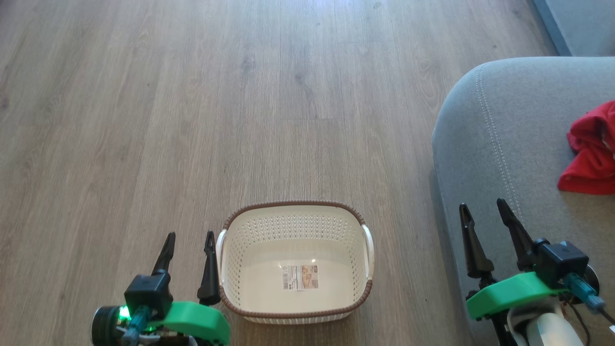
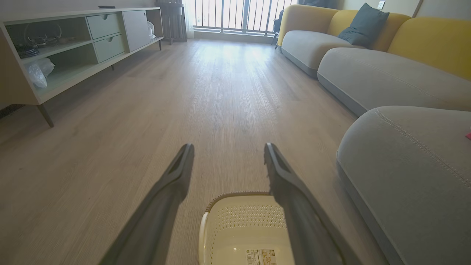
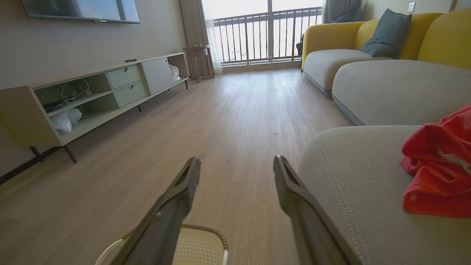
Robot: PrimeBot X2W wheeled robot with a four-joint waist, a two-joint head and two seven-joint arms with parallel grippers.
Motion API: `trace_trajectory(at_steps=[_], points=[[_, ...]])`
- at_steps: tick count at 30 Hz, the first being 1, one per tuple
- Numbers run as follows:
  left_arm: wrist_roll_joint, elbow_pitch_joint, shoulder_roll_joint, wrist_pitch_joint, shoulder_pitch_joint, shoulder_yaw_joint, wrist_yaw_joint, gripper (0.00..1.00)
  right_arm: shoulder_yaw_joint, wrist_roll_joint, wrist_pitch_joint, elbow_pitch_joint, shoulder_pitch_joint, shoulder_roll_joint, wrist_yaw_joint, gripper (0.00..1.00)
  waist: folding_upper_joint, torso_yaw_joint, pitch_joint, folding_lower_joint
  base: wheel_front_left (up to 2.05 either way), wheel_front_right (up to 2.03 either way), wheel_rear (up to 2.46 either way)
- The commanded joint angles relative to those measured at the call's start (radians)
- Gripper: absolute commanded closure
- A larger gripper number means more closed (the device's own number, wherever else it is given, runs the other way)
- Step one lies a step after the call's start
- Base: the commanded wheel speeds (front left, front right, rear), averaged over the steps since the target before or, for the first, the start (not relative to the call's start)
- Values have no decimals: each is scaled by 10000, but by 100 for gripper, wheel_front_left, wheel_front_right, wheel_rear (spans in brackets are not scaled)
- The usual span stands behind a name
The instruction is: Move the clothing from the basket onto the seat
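The cream basket (image 1: 240,226) with its brown rim stands on the wood floor, and nothing but a label sticker (image 1: 300,277) lies inside it. Red clothing (image 1: 592,151) is bunched on the grey seat (image 1: 499,144) at the right edge of the head view. My left gripper (image 1: 188,236) is open just left of the basket, fingers apart and holding nothing. My right gripper (image 1: 483,205) is open over the seat's front edge, short of the clothing. In the right wrist view the clothing (image 3: 438,173) rests on the seat (image 3: 353,176), and the basket's rim (image 3: 217,235) shows at the bottom.
A low TV cabinet (image 2: 73,48) runs along the left wall. More grey and yellow sofa sections (image 2: 368,66) line the right side, with a dark cushion (image 2: 362,24). Bare wood floor (image 1: 240,96) stretches ahead towards a balcony railing (image 3: 268,33).
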Motion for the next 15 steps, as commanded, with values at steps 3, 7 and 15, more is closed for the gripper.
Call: trace_trajectory(at_steps=[3,7,15], points=[[40,-344,-33,-51,-187,338,71,0,206,-120,-64,-227,-256,-47,-2,0,0,16,-10,1,0,0,0],[25,-275,-33,-51,-177,357,142,0,231,-129,-64,-148,-268,-55,-2,0,0,20,-16,1,0,0,0],[-98,-250,-33,-51,-172,429,41,0,248,-112,-64,-100,-312,-46,-2,0,0,-16,-2,1,0,0,0]])
